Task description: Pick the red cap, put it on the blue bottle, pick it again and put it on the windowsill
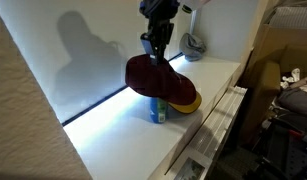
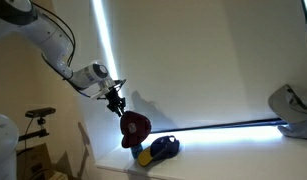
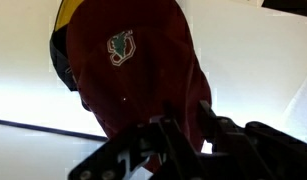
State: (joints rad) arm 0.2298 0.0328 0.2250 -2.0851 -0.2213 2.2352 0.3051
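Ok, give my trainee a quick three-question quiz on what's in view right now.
1. True or false: the maroon fabric baseball cap lies flat on the long white windowsill.
2. What stands directly under it? A) an upright blue cylindrical bottle B) a mug C) a box
3. Fill in the colour: the other brimmed cap, beside the bottle, is ___.
Key: 1 false; 2 A; 3 navy blue with a yellow brim.

The arm (image 2: 55, 45) stretches out and bends downward at the wrist. The claw (image 1: 156, 48) points down, its fingers pinched on the fabric of the red cap (image 1: 153, 78).
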